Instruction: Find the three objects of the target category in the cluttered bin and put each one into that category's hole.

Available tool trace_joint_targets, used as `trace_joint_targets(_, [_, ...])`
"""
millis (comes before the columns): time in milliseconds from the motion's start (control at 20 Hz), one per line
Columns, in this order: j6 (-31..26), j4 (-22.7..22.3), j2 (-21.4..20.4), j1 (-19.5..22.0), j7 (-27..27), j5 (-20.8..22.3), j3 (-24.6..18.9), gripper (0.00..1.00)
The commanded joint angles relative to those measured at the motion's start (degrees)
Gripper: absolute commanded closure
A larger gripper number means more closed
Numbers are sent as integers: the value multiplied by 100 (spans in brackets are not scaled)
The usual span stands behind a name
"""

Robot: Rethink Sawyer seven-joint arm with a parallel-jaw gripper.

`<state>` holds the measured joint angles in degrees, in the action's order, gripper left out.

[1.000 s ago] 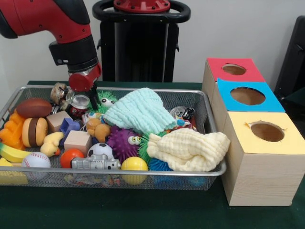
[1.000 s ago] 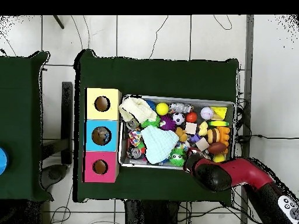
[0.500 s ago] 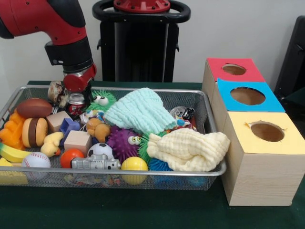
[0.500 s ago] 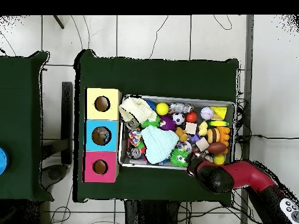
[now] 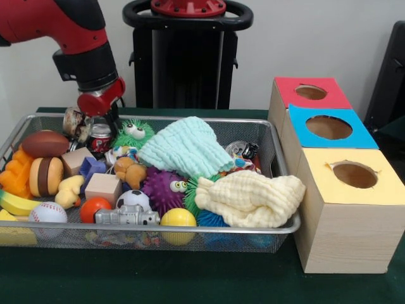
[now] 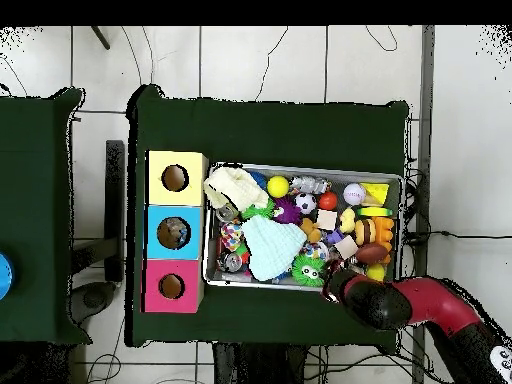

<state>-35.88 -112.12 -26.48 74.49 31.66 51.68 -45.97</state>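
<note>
1. Red and black arm point(image 5: 76, 38) coming in from the upper left in the front view, gripper point(image 5: 106, 120) hanging over the far left corner of the wire mesh bin point(image 5: 190, 237).
2. Gripper tips down at the green spiky ball, just right of a small red soda can point(image 5: 101, 136), right by the bin's back rim. Can't tell whether the jaws are open or closed, or touching the can; too dark and tucked under the red wrist.
3. Crushed can point(image 5: 76, 121) just left of the gripper, against the back rim.
4. Green spiky googly-eyed ball point(image 5: 134, 132) at the gripper tips, with the mint green cloth point(image 5: 186, 147) draped beside it in the middle of the bin.
5. Pale yellow cloth point(image 5: 250, 197) piled at the front right corner.
6. Purple spiky ball point(image 5: 163, 188), soccer ball point(image 5: 133, 199), yellow ball point(image 5: 178, 218) and baseball point(image 5: 47, 212) along the front, plus a toy burger point(image 5: 45, 175) and a brown football point(image 5: 44, 143) on the left.
7. Three boxes in a row right of the bin, each with a round hole on top: red box point(image 5: 310, 92) farthest back, blue box point(image 5: 329, 126) in the middle, yellow box point(image 5: 354, 175) nearest.
8. Overhead view: arm point(image 6: 400, 303) reaching to the bin's corner far from the boxes.
</note>
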Motion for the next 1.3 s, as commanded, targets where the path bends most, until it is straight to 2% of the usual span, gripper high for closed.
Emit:
trace_joint_targets(50, [-1401, -149, -200, 522, -1104, -1268, -776, 100])
trace_joint_targets(100, [-1389, -244, -287, 596, -988, -1483, -997, 100])
trace_joint_targets(200, [-1168, -348, -451, 644, -762, -1611, -1275, 100])
trace_joint_targets(450, [-633, -507, -989, 434, 44, -1685, -1522, 100])
trace_joint_targets(650, [-300, -943, -1493, 531, 517, -1984, -1876, 100])
trace_joint_targets(900, [371, -1579, -2610, 649, 1388, -2525, -2484, 100])
trace_joint_targets(1150, [737, -1969, -3432, 773, 1735, -3269, -3031, 100])
trace_joint_targets(1300, [961, -2141, -3767, 765, 1770, -3565, -3126, 100])
